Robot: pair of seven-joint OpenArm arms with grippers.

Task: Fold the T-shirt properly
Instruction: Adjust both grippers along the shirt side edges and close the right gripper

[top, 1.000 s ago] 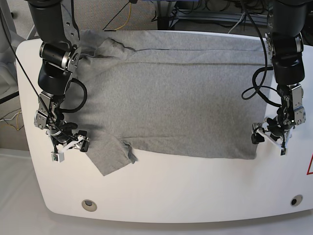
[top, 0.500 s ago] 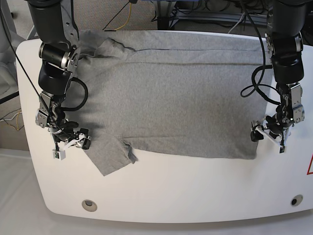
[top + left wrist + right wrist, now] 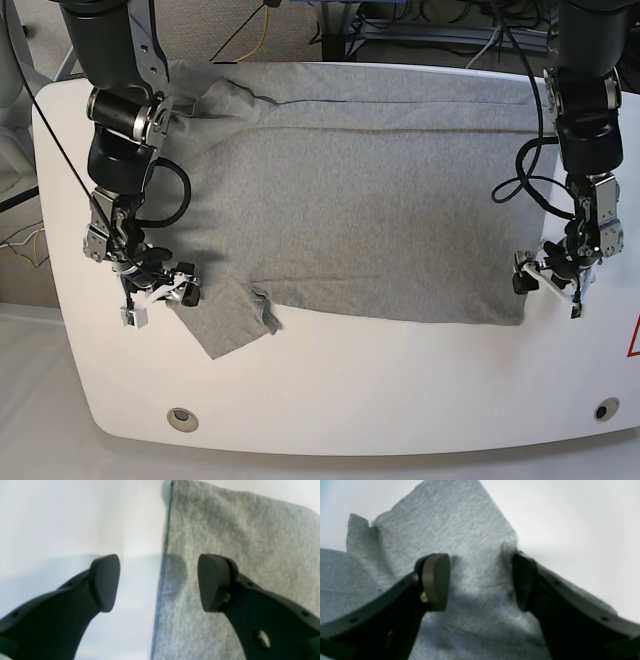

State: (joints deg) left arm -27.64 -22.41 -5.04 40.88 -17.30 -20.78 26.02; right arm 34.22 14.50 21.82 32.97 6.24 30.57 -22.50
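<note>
While the grey T-shirt (image 3: 350, 200) lies spread flat across the white table (image 3: 350, 390), both arms reach down to its near corners. It covers most of the tabletop, with a straight fold line running across near the far edge and one short sleeve (image 3: 225, 320) sticking out at an angle toward the front edge of the table.

The right gripper (image 3: 158, 295) sits low over that sleeve. Its fingers are spread wide, and in the right wrist view one finger (image 3: 436, 580) rests over the grey cloth while the other stands at the sleeve's edge, where the cloth puckers against it. Nothing is pinched between them.

The left gripper (image 3: 548, 285) hangs at the opposite near corner of the shirt. Its fingers are also spread wide and straddle the hemmed side edge: one finger (image 3: 213, 582) is above the cloth, the other above bare table. The cloth under it lies flat and unlifted.

Two round holes (image 3: 181, 417) show in the table near its front edge.
</note>
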